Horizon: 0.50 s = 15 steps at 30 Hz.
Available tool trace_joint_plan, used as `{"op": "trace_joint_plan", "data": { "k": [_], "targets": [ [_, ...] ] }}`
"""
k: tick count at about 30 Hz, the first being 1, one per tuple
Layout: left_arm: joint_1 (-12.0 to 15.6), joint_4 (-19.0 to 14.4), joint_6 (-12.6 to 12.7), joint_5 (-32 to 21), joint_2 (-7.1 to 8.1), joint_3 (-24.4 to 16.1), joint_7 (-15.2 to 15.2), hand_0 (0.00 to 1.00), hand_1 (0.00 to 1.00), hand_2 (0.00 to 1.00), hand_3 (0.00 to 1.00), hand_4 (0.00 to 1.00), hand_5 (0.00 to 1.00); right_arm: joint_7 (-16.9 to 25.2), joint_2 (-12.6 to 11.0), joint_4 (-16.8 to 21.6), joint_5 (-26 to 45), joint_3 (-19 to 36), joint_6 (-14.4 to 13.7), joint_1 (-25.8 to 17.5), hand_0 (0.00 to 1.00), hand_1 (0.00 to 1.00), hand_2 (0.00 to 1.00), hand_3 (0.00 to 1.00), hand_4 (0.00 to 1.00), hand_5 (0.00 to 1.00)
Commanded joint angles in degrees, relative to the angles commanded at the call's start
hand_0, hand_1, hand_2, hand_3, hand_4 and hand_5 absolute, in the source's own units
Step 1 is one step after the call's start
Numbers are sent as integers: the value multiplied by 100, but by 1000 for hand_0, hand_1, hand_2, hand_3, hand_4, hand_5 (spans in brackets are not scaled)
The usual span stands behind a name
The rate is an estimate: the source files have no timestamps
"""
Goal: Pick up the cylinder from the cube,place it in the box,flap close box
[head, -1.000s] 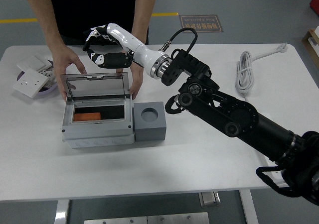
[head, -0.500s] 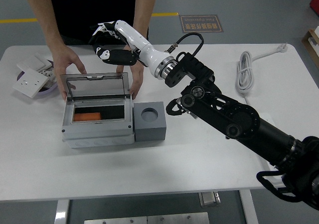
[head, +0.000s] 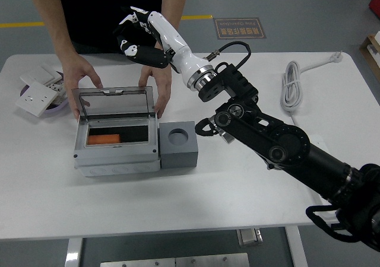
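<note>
Right hand (head: 138, 37) hovers empty; box (head: 116, 139) holds orange cylinder (head: 104, 139).

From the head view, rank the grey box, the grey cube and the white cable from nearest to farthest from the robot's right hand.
From the right hand:
1. Grey box, just below it, lid up.
2. Grey cube, beside the box's right end.
3. White cable, far right of the table.

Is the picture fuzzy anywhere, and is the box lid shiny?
Head view: mostly sharp; the right hand, raised above the box, looks only slightly soft. Head view: the clear lid shows a faint pale sheen, no strong glare. Head view: light is even, with soft shadows beside the cube and under the arm.
</note>
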Motion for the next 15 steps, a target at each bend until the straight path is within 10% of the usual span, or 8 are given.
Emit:
{"op": "trace_joint_plan", "data": {
  "k": [2, 3, 8, 9, 14, 15],
  "targets": [
    [0, 0, -2, -2, -1, 4, -1, 923, 852, 854, 951, 2, 2, -39, 0, -4, -28, 5, 133, -4, 938, 881, 951, 998, 998, 778],
    [1, 0, -3, 2, -2, 2, 0, 923, 852, 854, 951, 2, 2, -48, 0, -8, -51, 12, 209, -6, 841, 769, 756, 586, 533, 237],
    [3, 0, -5, 8, -6, 0, 2, 923, 852, 854, 951, 2, 2, -13, 0, -18, -92, 33, 268, -14, 841, 769, 756, 586, 533, 237],
    [3, 0, -5, 8, -7, 1, 2, 923, 852, 854, 951, 2, 2, 8, 0, -21, -78, 38, 242, -15, 881, 821, 840, 802, 944, 488],
    [2, 0, -6, 17, -9, -5, 4, 923, 852, 854, 951, 2, 2, 76, 0, -35, -23, 65, 129, -17, 881, 821, 840, 802, 944, 488],
    [2, 0, -6, 17, -10, -5, 4, 923, 852, 854, 951, 2, 2, 81, 0, -37, -20, 70, 118, -17, 888, 833, 985, 998, 998, 596]
  ]
}}
